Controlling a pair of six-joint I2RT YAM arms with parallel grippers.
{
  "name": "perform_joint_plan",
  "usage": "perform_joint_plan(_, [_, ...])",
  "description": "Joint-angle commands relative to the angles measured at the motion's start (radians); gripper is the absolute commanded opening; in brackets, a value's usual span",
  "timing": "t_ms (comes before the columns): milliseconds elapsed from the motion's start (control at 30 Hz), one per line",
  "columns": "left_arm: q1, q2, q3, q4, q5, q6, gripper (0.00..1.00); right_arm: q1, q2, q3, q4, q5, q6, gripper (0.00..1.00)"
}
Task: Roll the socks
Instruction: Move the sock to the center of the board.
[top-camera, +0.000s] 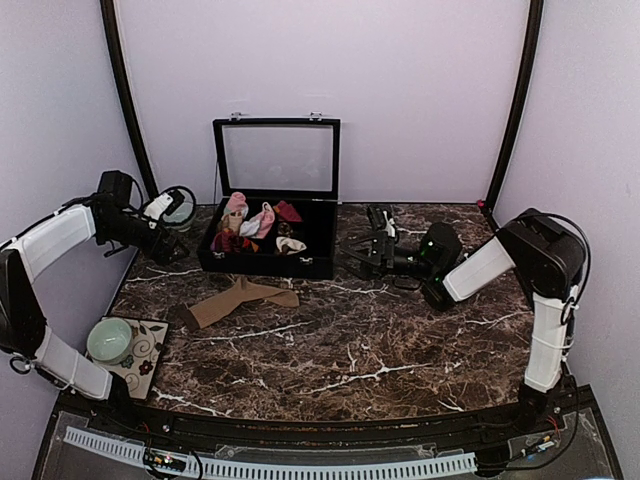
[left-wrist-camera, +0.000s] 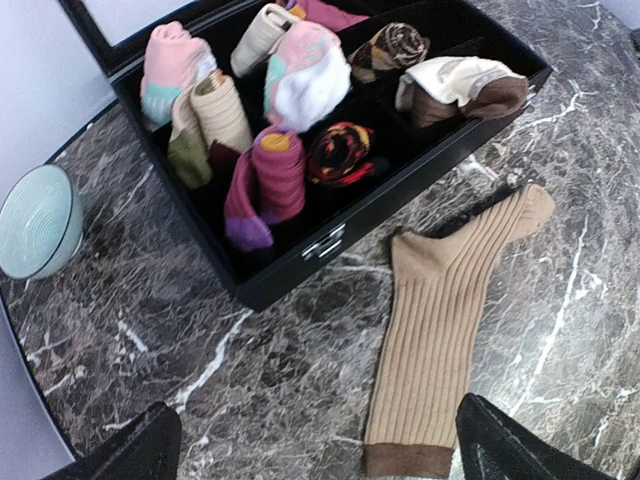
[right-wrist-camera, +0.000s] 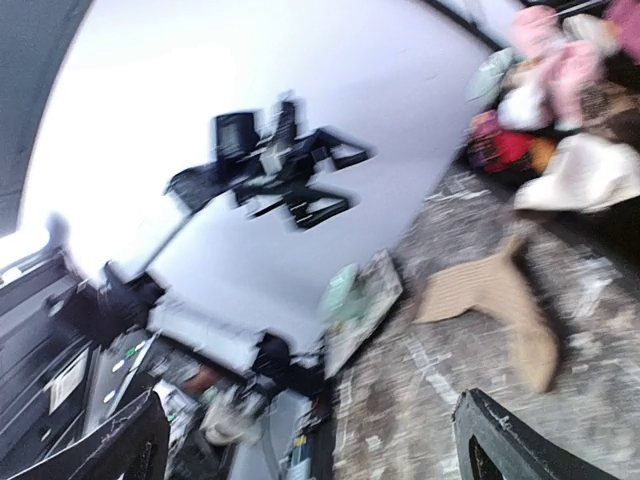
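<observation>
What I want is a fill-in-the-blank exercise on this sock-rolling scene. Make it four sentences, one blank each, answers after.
1. The tan sock lies flat on the table, not yet ____.
2. The lid of the black box stands ____.
3. The left gripper and the right gripper are both open and hold ____.
4. The rolled bundles sit ____ the black box.

Answers: rolled; open; nothing; inside.

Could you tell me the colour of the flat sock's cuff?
Dark brown cuff on a tan sock; best in left wrist view.
</observation>
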Motion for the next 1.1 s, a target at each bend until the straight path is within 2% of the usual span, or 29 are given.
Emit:
perform_joint_plan(0, [0.038, -0.02, -0.054, -0.002, 0.037, 0.129, 0.87, 0.038, -0.067, -0.046, 0.273, -0.139, 0.135, 1.0])
perform_joint_plan(100, [0.018, 0.061, -0.069, -0.08, 0.092, 0.2, 0.74, 0.045, -0.107, -0.085, 0.127, -0.129, 0.029, 1.0])
perform_joint_plan(233, [-0.07, 0.173, -0.087, -0.098, 0.017, 0.222, 0.69, 0.073, -0.13, -0.074, -0.039, -0.134, -0.065, 0.99])
perform_joint_plan(367, [-0.128, 0.255, -0.101, -0.032, -0.051, 0.203, 0.66, 0.117, -0.188, -0.021, -0.431, -0.099, -0.334, 0.91])
perform_joint_plan(433, [-0.145, 0.301, -0.085, -0.02, -0.083, 0.193, 0.61, 0.151, -0.237, 0.031, -0.7, -0.044, -0.512, 0.88])
perform_joint_plan(500, [-0.16, 0.34, -0.078, -0.007, -0.117, 0.184, 0.58, 0.194, -0.275, 0.101, -0.986, 0.068, -0.704, 0.88])
perform_joint_plan(600, [-0.177, 0.385, -0.074, 0.0, -0.142, 0.181, 0.51, 0.25, -0.296, 0.167, -1.232, 0.285, -0.836, 0.87])
perform_joint_plan(667, [-0.196, 0.403, -0.08, 0.004, -0.154, 0.177, 0.48, 0.285, -0.298, 0.183, -1.32, 0.403, -0.872, 0.84])
perform_joint_plan(800, [-0.24, 0.412, -0.112, 0.016, -0.174, 0.172, 0.46, 0.331, -0.298, 0.162, -1.344, 0.552, -0.874, 0.78])
perform_joint_plan(933, [-0.299, 0.403, -0.141, -0.034, -0.148, 0.17, 0.43, 0.373, -0.309, 0.142, -1.375, 0.715, -0.869, 0.77])
perform_joint_plan(1067, [-0.406, 0.362, -0.183, -0.097, -0.089, 0.159, 0.4, 0.379, -0.335, 0.086, -1.369, 0.81, -0.837, 0.77])
